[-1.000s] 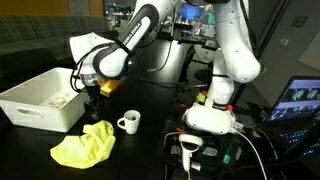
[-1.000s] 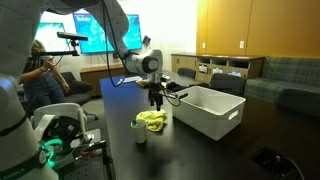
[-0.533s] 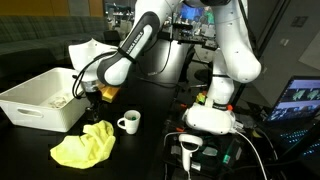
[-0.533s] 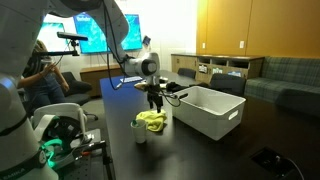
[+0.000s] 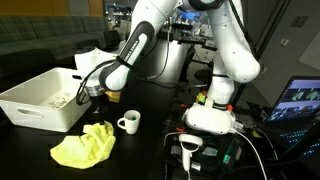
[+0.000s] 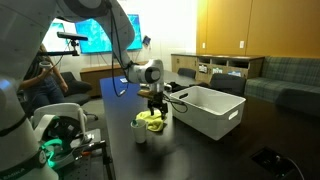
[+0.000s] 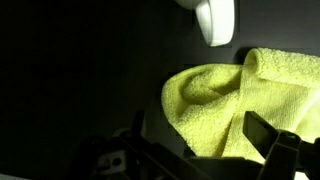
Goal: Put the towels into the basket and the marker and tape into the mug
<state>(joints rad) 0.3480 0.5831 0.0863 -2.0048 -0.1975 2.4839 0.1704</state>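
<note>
- The gripper (image 7: 195,130) hangs just above the yellow towel (image 7: 215,95), jaws spread wide and holding nothing. The fingers (image 7: 270,140) are still above the cloth, I think in order to pinch it.
- The towel lies crumpled near the counter (image 5: 165,100) edge closest to the camera in an exterior view, not yet lifted.
- The white mug (image 5: 128,122) stands upright just beside the towel, its mouth free for the small things.
- The basket (image 5: 35,112) waits near, toward the counter's end.
- Marker and tape I cannot find.

Dim room with glowing screens; wrist view mostly black, its foreground blurred.
</note>
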